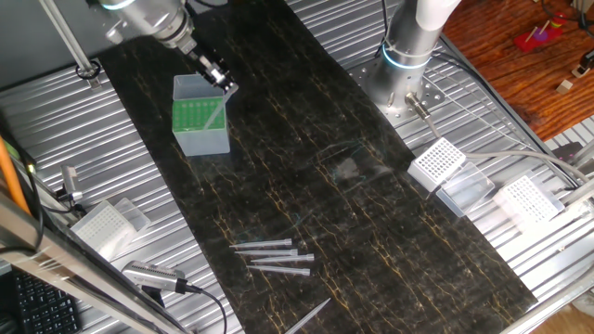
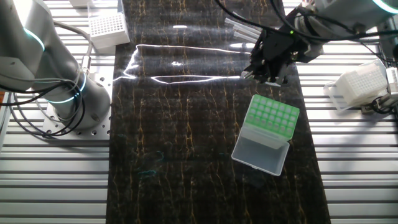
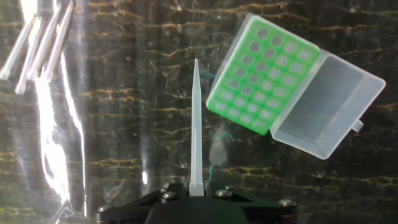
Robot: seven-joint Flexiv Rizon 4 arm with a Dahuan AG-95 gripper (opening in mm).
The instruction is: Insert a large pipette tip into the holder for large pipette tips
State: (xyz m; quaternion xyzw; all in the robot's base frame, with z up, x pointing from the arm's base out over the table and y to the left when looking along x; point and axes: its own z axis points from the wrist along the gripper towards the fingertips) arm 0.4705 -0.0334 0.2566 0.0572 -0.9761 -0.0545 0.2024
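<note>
Overhead, claw [image 3: 195, 186] clamped on butt of large pipette tip [image 3: 196, 124]: slender translucent cone, fine point toward 12 o'clock in hand view. Holder for large pipette tips [image 3: 264, 74] at 2 o'clock of tip, apart from it: bright green perforated rack, translucent lid [image 3: 329, 112] hinged open. Bench [image 1: 371, 232] dark, gold-veined, glossy. Arm angled down above holder. Spare tips [image 1: 274, 255] loose on bench, around four. White racks [image 1: 438, 163], three counted.

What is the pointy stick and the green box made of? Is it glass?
Probably plastic, not glass. The large pipette tip looks milky and see-through, with a dull shine. The holder has a bright green matte rack full of holes, and its pale lid is cloudy and see-through.
</note>
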